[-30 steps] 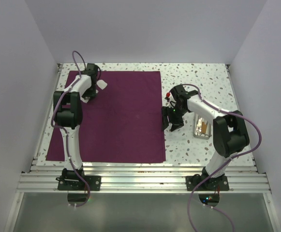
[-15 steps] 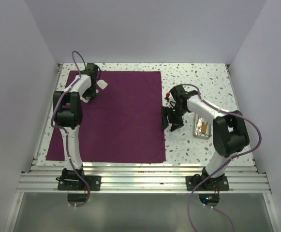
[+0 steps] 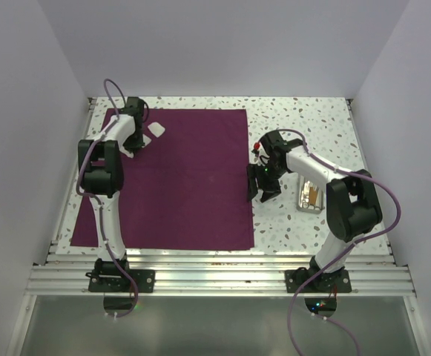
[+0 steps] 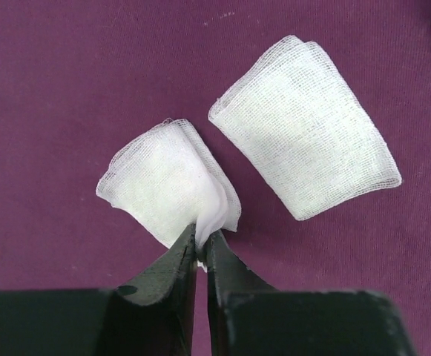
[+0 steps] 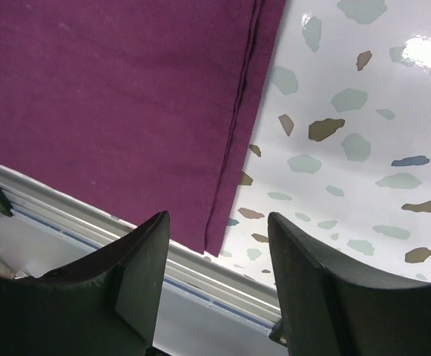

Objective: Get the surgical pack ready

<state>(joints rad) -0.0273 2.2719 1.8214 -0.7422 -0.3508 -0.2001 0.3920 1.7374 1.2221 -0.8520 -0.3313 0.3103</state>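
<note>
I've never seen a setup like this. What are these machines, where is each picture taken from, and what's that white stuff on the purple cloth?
These are two robot arms bolted at the near edge of a speckled table. The wide picture looks down from above; the other two come from a camera on each wrist, so its black fingers show at the bottom. The surgical pack, a large purple cloth, lies flat on the table. The left gripper is shut on the edge of a folded white gauze pad; a second gauze pad lies beside it on the cloth. The right gripper is open and empty, over the cloth's edge. A small tray sits to its right.
</note>
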